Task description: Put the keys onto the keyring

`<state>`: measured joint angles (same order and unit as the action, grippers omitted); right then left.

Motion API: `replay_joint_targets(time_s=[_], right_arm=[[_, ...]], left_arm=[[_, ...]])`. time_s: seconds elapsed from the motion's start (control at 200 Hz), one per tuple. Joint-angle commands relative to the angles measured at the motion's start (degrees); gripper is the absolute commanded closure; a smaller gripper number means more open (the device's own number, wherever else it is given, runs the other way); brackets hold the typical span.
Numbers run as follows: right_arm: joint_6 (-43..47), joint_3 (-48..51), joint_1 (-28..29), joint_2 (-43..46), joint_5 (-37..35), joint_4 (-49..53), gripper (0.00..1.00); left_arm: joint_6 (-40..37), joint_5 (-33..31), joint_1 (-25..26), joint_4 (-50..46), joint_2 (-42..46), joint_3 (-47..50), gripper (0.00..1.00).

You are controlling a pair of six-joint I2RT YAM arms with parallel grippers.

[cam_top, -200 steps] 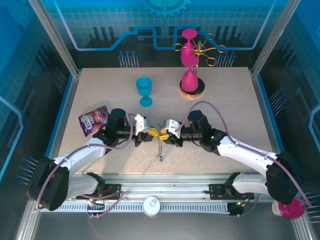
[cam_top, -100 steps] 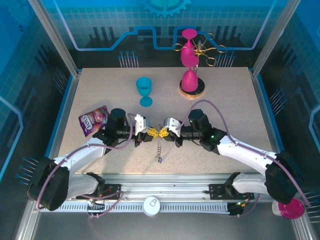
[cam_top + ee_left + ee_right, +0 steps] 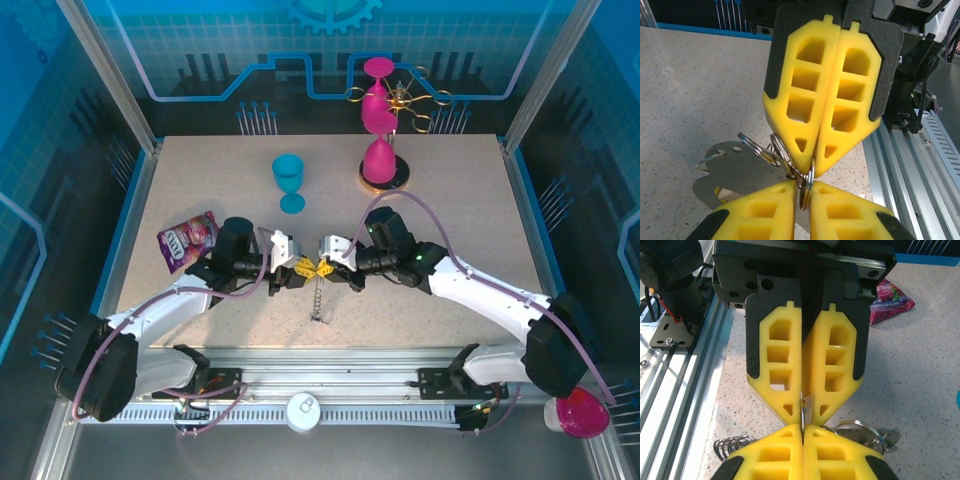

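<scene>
Overhead looks down; facing wrist cameras share keyring.

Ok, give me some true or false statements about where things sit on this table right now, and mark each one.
1. The blue goblet stands upright on the table. True.
2. The purple snack packet lies right of both arms. False: the purple snack packet lies left of the left gripper.
3. The left gripper and the right gripper meet tip to tip, with the keyring between their jaws. True.
4. The chain is coiled beside the blue goblet. False: the chain runs from the grippers toward the near edge.
</scene>
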<state>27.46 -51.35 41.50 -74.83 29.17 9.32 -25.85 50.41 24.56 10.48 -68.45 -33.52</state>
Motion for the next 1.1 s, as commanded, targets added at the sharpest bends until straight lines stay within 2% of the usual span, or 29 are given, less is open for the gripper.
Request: replay_joint_targets(time_s=[0.0,0.18,0.45,0.565,0.59,0.615,0.65,0.756,0.816,0.936,1.096], right_arm=[[3.3,-3.2,0.8,-1.0,1.1,5.0,1.0],[3.9,-4.7,1.3,-2.3,1.3,6.5,1.0],[4.1,-6.2,2.1,-4.3,2.1,7.3,1.0],[2.3,-5.4,1.7,-3.5,0.9,5.4,1.0],[1.2,-4.7,1.4,-2.8,0.7,4.2,0.93],[-0.2,-3.8,0.7,-1.8,0.3,2.1,0.79],[-2.4,-2.4,-0.1,-0.4,-0.5,-0.7,0.71],[-8.1,2.3,-3.1,4.5,-1.9,-8.7,0.6],[-12.4,4.5,-4.5,7.2,-7.2,-12.0,0.52],[-14.8,5.9,-5.4,9.7,-13.3,-11.1,0.52],[-19.0,6.6,-4.8,8.9,-16.4,-10.5,0.56]], left_arm=[[-2.4,1.2,0.5,-2.7,-0.5,-2.2,0.86],[-2.8,1.4,0.7,-3.1,-0.6,-2.2,0.87],[-3.7,1.6,0.8,-3.4,-0.2,-2.2,1.0],[-4.3,0.3,0.8,-2.3,0.6,-1.3,1.0],[-4.5,-0.1,0.8,-2.1,0.8,-1.1,1.0],[-4.6,-0.7,0.8,-2.0,1.1,-1.0,1.0],[-4.6,-1.7,0.7,-2.0,1.3,-0.9,1.0],[-3.6,-5.7,0.8,-2.0,2.3,-0.8,1.0],[-2.3,-8.1,0.8,-2.4,3.3,-0.9,1.0],[0.2,-13.6,0.8,-5.1,6.7,-1.5,1.0],[6.2,-24.4,0.8,-8.6,13.8,-1.6,1.0]])
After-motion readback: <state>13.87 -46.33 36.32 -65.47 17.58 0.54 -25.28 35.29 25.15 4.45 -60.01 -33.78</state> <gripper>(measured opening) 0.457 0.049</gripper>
